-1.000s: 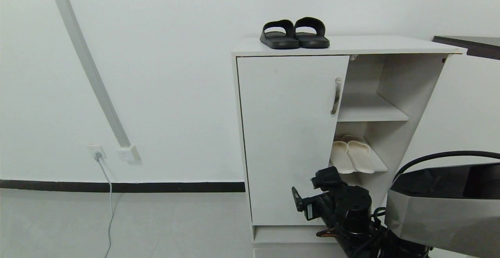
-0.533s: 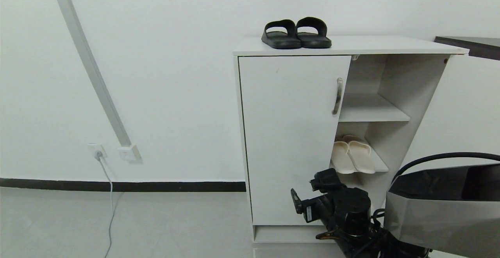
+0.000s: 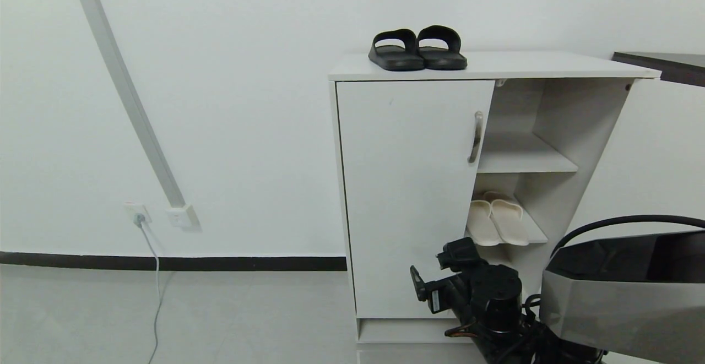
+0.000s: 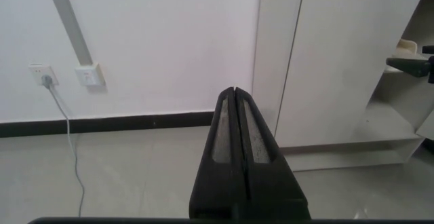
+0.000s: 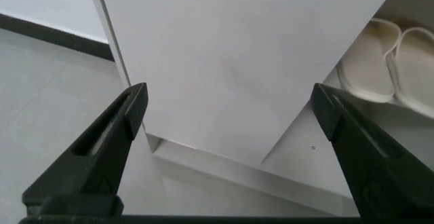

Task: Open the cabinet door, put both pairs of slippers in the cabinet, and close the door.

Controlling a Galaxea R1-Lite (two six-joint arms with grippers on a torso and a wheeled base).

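Observation:
A white cabinet [image 3: 523, 64] stands against the wall. Its left door [image 3: 407, 188] is closed and carries a metal handle [image 3: 475, 137]; its right door [image 3: 655, 155] is swung open. A black pair of slippers [image 3: 417, 50] sits on the cabinet top. A white pair of slippers [image 3: 498, 222] [image 5: 386, 54] lies on the lower shelf inside. My right gripper [image 3: 435, 267] [image 5: 229, 95] hangs low before the closed door's bottom, open and holding nothing. My left gripper [image 4: 234, 91] is shut and holds nothing; it is over the floor to the left of the cabinet [image 4: 332, 61].
The upper shelf [image 3: 523, 155] is bare. Wall sockets with a hanging cable [image 3: 137, 215] and a slanted conduit [image 3: 126, 94] are on the wall to the left. Open floor [image 3: 193, 320] lies left of the cabinet. A dark tabletop [image 3: 661, 61] shows at far right.
The head view has shifted slightly. The arm and the slippers have not visibly moved.

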